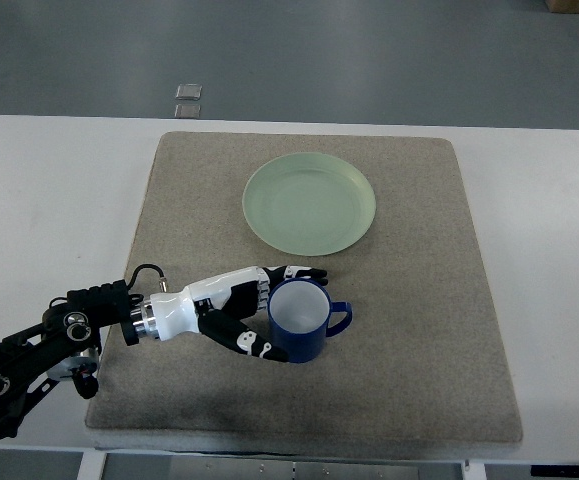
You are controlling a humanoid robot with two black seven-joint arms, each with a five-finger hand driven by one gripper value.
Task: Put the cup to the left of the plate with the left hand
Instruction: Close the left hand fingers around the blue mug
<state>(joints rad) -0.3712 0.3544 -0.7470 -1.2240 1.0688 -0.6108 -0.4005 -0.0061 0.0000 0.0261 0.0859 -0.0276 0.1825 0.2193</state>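
Note:
A blue cup (303, 322) with a white inside stands upright on the brown mat (409, 300), its handle pointing right. It is in front of a pale green plate (309, 203), which lies at the mat's far middle. My left hand (259, 310) reaches in from the lower left and is closed around the cup's left side, with fingers around its far side and the thumb at its near side. The cup's base appears to rest on the mat. The right hand is out of view.
The mat lies on a white table (49, 200). Two small grey squares (188, 100) lie on the floor beyond the table's far edge. The left arm's black forearm (39, 350) overhangs the mat's near left corner.

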